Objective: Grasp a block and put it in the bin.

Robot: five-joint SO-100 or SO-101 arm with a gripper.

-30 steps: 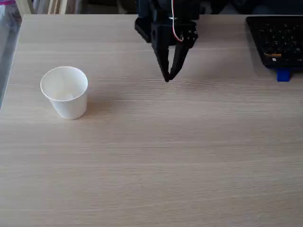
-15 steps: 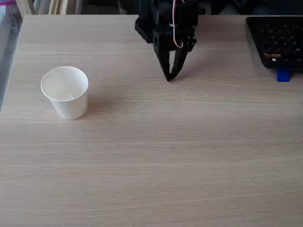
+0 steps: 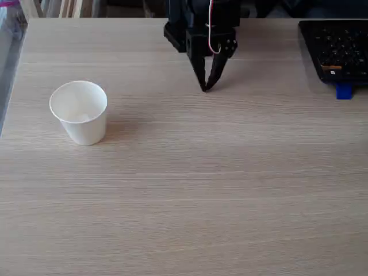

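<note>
Fixed view, looking down on the bench [image 3: 190, 190], pale wood grain, w/ me at the far edge, top centre.

My arm [image 3: 198, 26] is black, w/ a red-and-white wire looping down its front. My jaws [image 3: 204, 87] point down toward the bench, tips drawn together to a single point, nothing between them: clenched on nothing. Tips sit just above or at the bench surface; can't tell if they touch.

The bin [image 3: 79, 112], a white paper cup w/ rolled rim, stands upright on the left side of the view, well apart from my jaws, open mouth up. It tapers toward its base & throws a soft shadow to its right. Inside looks white all over; a faint paler patch near the bottom could be the block, but white on white, can't tell. So where the block is: can't say.

Right top corner: a black keyboard [image 3: 336, 49] lies on the bench, partly cut by the frame edge. Just at its lower edge a small blue piece [image 3: 344, 91], touching or just beside the keyboard. Both well apart from the jaws & the cup.
</note>
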